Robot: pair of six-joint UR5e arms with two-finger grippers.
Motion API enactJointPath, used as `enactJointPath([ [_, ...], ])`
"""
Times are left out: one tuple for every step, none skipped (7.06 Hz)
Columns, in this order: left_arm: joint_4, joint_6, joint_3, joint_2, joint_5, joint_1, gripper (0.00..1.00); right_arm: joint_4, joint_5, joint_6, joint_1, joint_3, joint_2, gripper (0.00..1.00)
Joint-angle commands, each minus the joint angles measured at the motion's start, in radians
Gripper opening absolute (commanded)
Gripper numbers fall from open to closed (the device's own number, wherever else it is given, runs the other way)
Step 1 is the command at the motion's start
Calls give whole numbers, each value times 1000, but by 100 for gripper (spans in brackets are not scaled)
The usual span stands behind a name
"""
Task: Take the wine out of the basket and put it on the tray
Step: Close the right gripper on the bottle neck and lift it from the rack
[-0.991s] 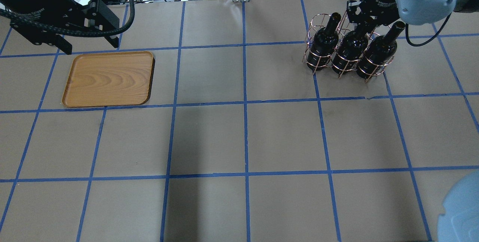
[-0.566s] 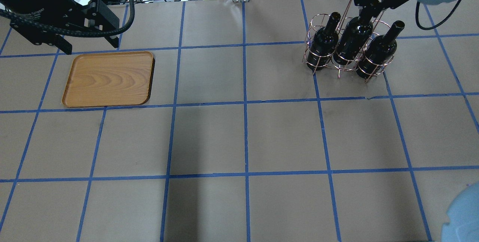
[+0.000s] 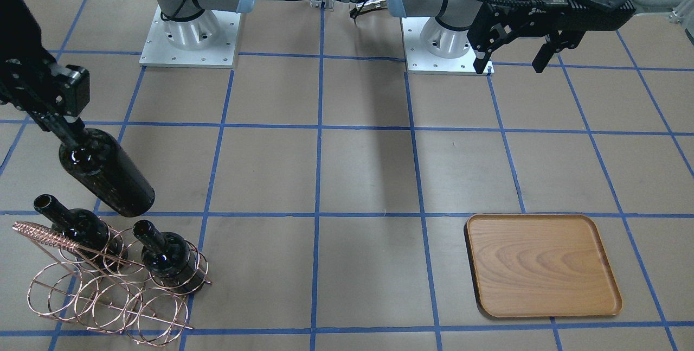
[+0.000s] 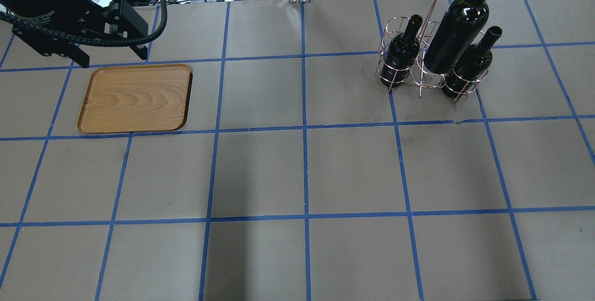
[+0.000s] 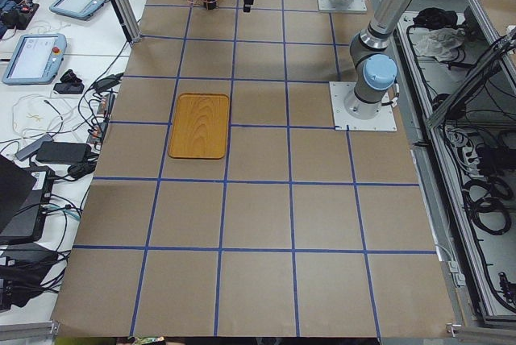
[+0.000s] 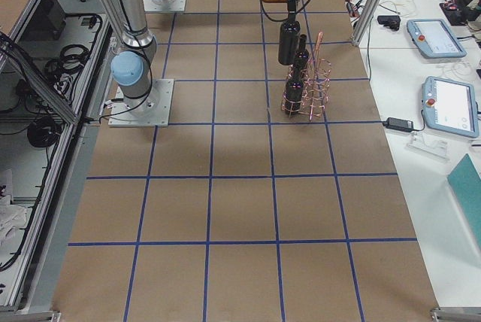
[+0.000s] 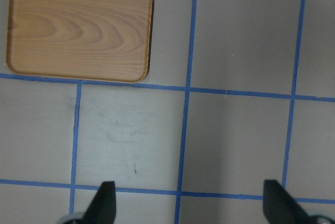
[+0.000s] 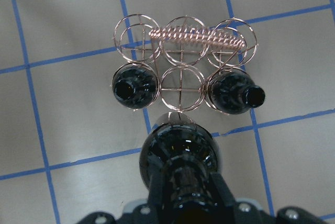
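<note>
We see tray [image 4: 135,98] flat on table [image 4: 302,175], well apart from basket [image 8: 193,36]. Wine [image 3: 105,174] hangs above basket, clear of rings, neck clenched in right gripper [image 3: 64,122]. Two other bottles [image 3: 168,256] sit in rings. Left gripper [image 3: 509,66] released, fingers spread, hovers near tray

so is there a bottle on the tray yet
No, the tray holds nothing; the wine hangs in the right gripper above the basket.
</note>
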Motion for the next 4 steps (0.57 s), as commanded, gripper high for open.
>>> enactJointPath([
  [-1, 2, -3, 0, 0, 0, 100, 31, -1, 207, 175, 35, -25, 14],
  [2, -11, -12, 1, 0, 0, 100, 13, 8, 329, 272, 71, -16, 12],
  [2, -6, -12, 5, 5, -1, 100, -51, 8, 362, 349, 111, -2, 11],
  [4, -9, -14, 5, 2, 0, 100, -102, 7, 431, 425, 142, 15, 11],
])
